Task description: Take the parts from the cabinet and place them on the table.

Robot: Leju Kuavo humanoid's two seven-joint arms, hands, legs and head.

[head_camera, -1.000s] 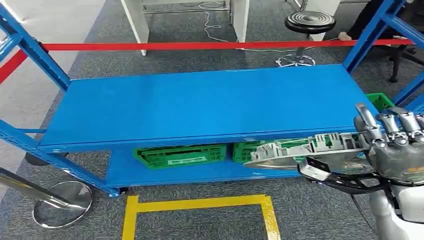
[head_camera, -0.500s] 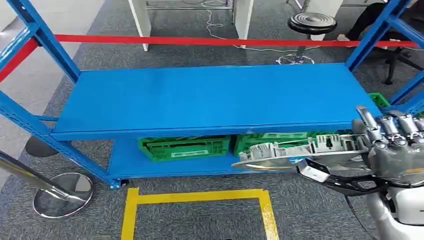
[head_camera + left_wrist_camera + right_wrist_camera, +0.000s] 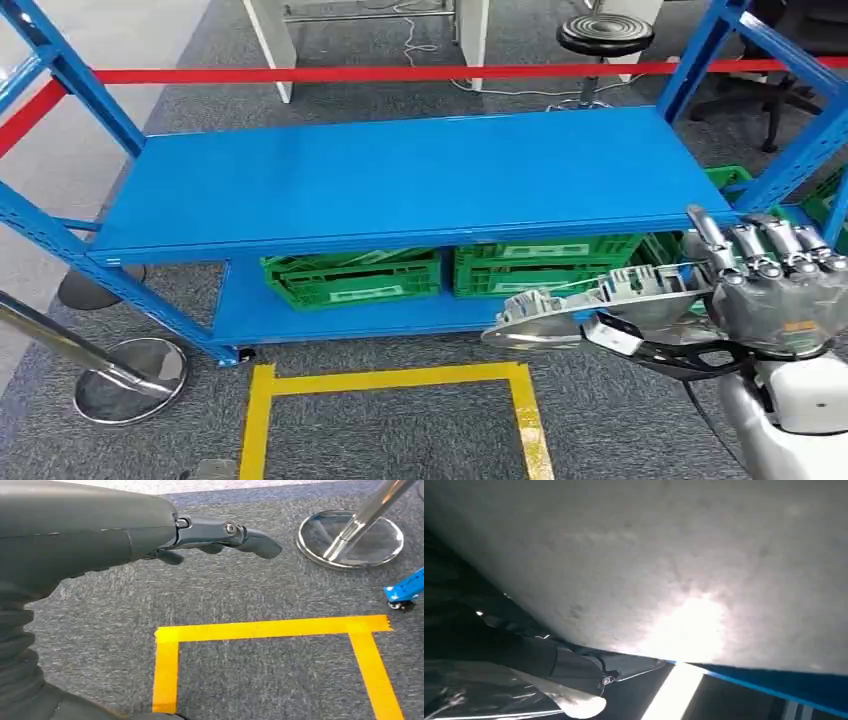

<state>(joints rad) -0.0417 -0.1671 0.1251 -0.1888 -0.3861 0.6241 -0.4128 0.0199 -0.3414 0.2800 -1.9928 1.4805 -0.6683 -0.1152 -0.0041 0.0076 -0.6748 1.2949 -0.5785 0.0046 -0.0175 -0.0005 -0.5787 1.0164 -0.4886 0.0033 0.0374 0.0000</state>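
Observation:
My right hand [image 3: 775,290] grips a long grey metal part [image 3: 590,305], held level in front of the blue cabinet's [image 3: 400,180] lower shelf, at the right. The part's free end points left, above the grey carpet. Up close in the right wrist view, the grey part [image 3: 674,555] covers most of the picture, with the clear plastic over my hand beneath it. My left hand [image 3: 150,535] hangs over the carpet with its fingers [image 3: 250,537] stretched out and nothing in them.
Green crates [image 3: 350,275] sit on the cabinet's lower shelf. A yellow tape rectangle [image 3: 390,380] marks the floor in front. A chrome stanchion base [image 3: 130,380] stands at the left, red barrier tape [image 3: 400,72] runs behind, and a black stool [image 3: 605,35] stands beyond.
The whole picture has shifted, so the camera has moved: the cabinet sits higher and more of the crates show. My right hand still holds the part, in about the same place in the picture.

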